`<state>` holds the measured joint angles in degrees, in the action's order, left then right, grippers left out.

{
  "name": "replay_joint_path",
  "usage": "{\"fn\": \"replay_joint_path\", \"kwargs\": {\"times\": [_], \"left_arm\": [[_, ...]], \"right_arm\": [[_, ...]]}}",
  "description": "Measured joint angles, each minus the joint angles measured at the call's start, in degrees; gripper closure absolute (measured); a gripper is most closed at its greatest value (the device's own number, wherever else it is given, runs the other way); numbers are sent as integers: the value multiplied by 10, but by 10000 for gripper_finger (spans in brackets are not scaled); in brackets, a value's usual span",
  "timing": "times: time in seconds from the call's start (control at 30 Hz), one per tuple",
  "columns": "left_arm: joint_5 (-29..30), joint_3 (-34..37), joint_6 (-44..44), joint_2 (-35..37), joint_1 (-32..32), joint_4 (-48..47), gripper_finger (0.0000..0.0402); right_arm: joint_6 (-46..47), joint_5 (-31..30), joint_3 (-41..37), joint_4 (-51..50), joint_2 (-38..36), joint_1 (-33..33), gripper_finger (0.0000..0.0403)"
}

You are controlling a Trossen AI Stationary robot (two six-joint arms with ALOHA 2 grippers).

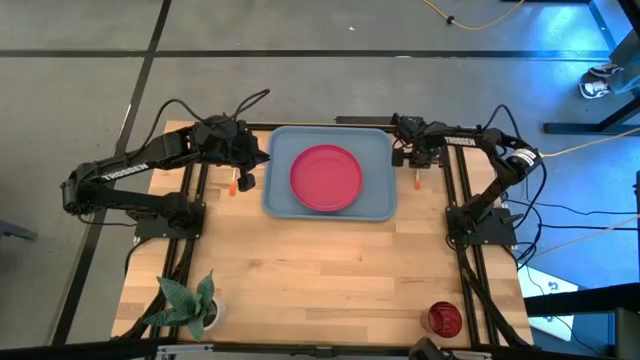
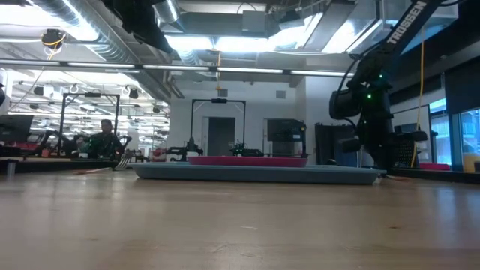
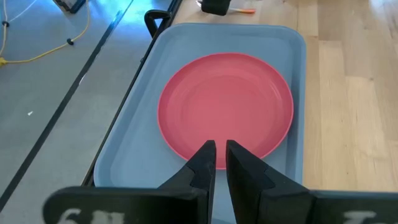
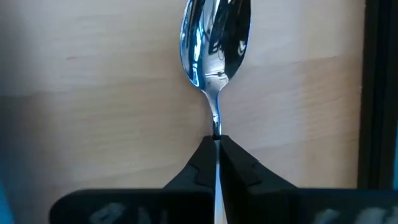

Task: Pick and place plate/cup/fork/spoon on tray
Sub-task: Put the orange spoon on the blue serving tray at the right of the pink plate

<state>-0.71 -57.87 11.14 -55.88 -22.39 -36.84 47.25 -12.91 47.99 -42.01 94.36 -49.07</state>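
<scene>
Spoon step: right tool (image 4: pixel 216 144) clamped on spoon (image 4: pixel 214 43) neck beside tray (image 1: pixel 381 155); next, lift clear, carry over rim, set beside plate (image 1: pixel 326 177)

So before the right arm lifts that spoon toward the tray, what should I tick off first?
1. Right gripper shut on the spoon neck: ok.
2. Spoon lying on the table, not yet lifted: ok.
3. Tray has bare room beside the plate: ok.
4. Left gripper hovers over the tray edge, out of the way: ok.
5. Fork lies left of the tray: ok.
6. Cup far off at the table's near right corner: ok.
</scene>
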Motion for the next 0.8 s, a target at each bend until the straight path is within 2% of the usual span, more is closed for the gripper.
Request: {"fn": "replay_joint_path", "kwargs": {"times": [0.4, 0.8], "left_arm": [[0, 0, 1, 0, 0, 0, 372], [-1, 0, 1, 0, 0, 0, 372]], "right_arm": [[5, -3, 3, -8, -4, 53, 401], [-10, -24, 71, -46, -3, 81, 402]]}}
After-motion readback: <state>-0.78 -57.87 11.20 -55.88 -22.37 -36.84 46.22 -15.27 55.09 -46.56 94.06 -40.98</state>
